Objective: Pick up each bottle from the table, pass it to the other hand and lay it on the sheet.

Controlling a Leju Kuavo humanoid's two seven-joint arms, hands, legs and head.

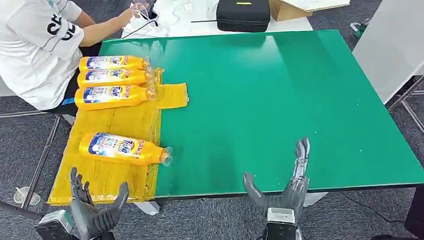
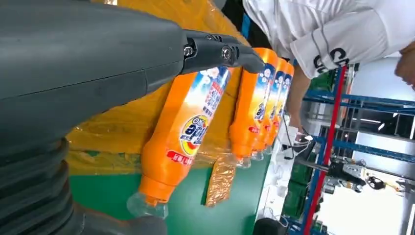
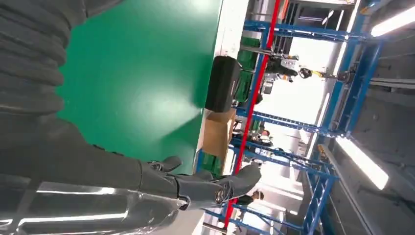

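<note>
4 bottles [image 1: 123,147] are laid on the sheet [image 1: 112,123], far left. Both hands, left [image 1: 95,208] and right [image 1: 283,185], are released, holding nothing. Bottles seem stiff, slippery; the body is best grasped.

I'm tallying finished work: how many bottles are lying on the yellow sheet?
4. Three lie side by side at the sheet's far end: bottle one, two, three. The fourth lies alone nearer the robot, neck over the sheet's edge. None looks hidden.
</note>
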